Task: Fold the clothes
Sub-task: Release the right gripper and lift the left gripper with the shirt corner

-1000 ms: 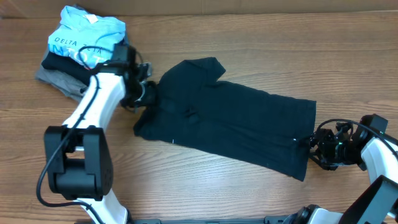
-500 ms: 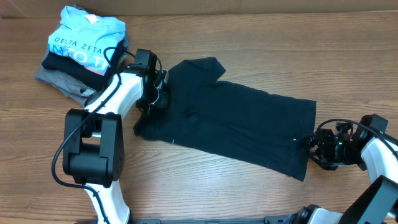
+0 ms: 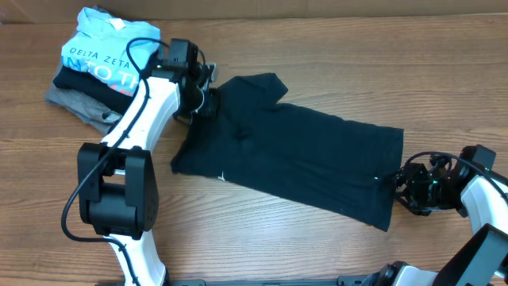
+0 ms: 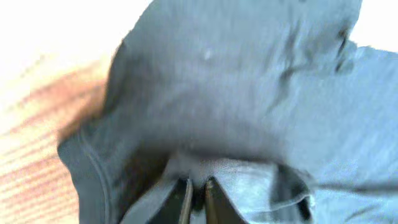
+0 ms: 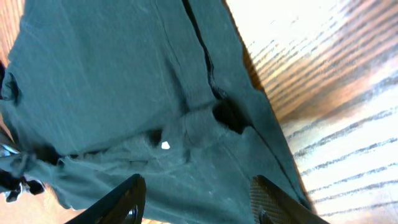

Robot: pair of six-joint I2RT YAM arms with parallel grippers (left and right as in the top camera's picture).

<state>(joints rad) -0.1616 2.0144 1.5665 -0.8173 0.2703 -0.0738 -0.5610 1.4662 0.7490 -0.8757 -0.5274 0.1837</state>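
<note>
Wooden table [image 3: 262, 238] frames T-shirt [image 3: 302, 159]; left end effector [image 4: 196, 190] shut above it, right end effector [image 5: 198, 196] spread at hem.

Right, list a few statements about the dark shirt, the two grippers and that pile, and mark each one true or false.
1. The dark T-shirt lies spread out on the table. True.
2. The left gripper hangs open, clear of the cloth. False: it is shut above the dark T-shirt's fabric at the sleeve end.
3. The right gripper is open at the hem end. True.
4. The light blue shirt lies at the bottom of the pile. False: it lies on top.
</note>
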